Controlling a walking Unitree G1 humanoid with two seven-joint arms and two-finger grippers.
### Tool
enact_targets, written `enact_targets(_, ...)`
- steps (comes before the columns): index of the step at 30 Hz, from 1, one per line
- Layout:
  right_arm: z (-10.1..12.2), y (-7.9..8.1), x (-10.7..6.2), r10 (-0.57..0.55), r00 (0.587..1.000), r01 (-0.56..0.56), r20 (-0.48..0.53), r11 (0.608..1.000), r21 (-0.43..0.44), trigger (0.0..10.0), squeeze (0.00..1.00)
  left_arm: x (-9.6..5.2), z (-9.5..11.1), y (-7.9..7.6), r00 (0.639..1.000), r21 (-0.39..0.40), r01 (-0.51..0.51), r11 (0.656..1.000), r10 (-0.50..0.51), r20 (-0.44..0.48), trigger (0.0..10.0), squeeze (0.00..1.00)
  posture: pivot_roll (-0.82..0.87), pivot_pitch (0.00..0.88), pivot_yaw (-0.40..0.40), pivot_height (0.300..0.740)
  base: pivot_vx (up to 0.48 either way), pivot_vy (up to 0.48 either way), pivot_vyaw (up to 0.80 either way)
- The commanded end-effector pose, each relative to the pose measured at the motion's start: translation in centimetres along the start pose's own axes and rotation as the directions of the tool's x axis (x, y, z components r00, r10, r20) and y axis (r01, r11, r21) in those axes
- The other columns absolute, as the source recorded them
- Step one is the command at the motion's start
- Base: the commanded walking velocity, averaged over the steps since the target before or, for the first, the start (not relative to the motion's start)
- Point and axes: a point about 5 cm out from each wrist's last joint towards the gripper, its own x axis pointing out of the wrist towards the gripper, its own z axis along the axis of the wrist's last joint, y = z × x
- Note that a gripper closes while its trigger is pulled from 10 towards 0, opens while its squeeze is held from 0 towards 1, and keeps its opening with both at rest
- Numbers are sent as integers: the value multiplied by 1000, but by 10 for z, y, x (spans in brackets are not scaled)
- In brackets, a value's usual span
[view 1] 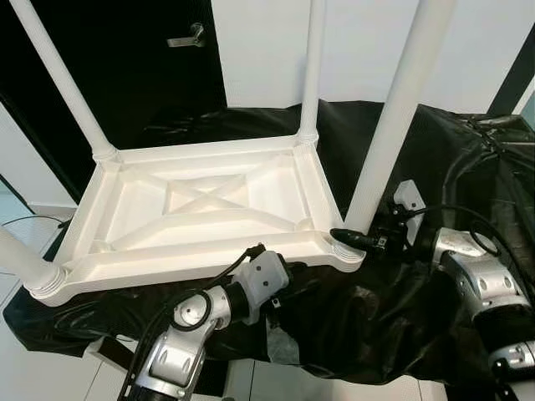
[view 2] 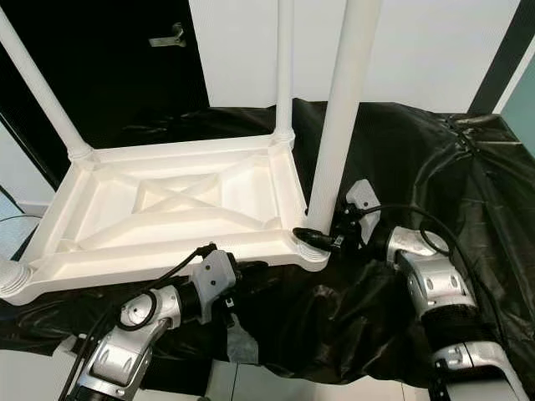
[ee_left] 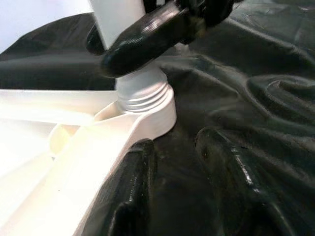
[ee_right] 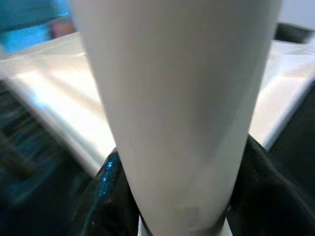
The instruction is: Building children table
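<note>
A white plastic children's table top (view 1: 201,209) lies upside down on a black cloth (view 1: 393,309). Legs stand up at the far left corner (view 1: 63,79), the far right corner (view 1: 313,67) and the near left corner (view 1: 21,263). My right gripper (view 1: 351,240) is shut on the base of the near right leg (view 1: 397,117), just above its threaded socket (ee_left: 147,98); the right wrist view has this leg (ee_right: 177,113) between the fingers. Open just above the cloth at the table's front rim, my left gripper (ee_left: 179,187) has one finger (ee_left: 128,196) against the rim.
The cloth covers a low surface and bunches in folds at the right (view 1: 485,142). A black door with a metal handle (view 1: 188,36) and a white wall stand behind. Pale floor tiles (view 1: 17,217) lie to the left. Cables run along both arms.
</note>
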Motion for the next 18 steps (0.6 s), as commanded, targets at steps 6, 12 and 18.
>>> enact_targets(6,-21,13,2,-330,939,336,-95,940,55,10000,0,-1,2,7,994,2,-108,994,108,2,10000,0,22,0,12,740,0,0,0)
enact_targets(12,-26,37,15,-515,848,528,-127,839,127,10000,0,-3,0,7,995,6,-98,995,98,-3,10000,0,13,0,27,740,0,0,0)
enact_targets(18,-22,49,23,-587,799,602,-132,786,144,10000,0,-3,0,7,996,7,-95,995,95,-3,10000,0,13,0,24,740,0,0,0)
